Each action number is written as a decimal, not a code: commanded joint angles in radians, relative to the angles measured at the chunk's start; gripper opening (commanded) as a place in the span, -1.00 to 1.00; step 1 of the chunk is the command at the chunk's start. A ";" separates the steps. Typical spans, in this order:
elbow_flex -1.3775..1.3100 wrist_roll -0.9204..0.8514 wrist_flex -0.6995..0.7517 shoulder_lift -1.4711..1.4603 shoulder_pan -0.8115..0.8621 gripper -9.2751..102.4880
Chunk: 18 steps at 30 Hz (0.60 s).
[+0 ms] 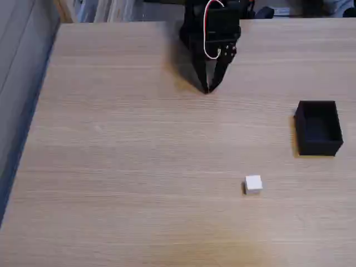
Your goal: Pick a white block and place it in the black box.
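Observation:
In the fixed view a small white block point(253, 184) lies on the wooden table, right of centre and toward the near edge. The black box point(318, 128) stands open-topped at the right side, above and to the right of the block. My black gripper point(207, 89) hangs at the far middle of the table, its two fingers pointing down and meeting at the tips, shut with nothing in it. It is well away from both the block and the box.
The light wooden table point(122, 167) spreads wide to the left and front. Its left edge drops off beside a grey wall point(16, 83). Cluttered items sit behind the far edge point(111, 11).

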 commanded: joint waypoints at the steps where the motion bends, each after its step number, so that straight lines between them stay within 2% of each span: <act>1: 0.015 -0.006 0.005 0.006 0.009 -0.83; 18: 0.015 0.000 0.005 0.006 0.012 -0.83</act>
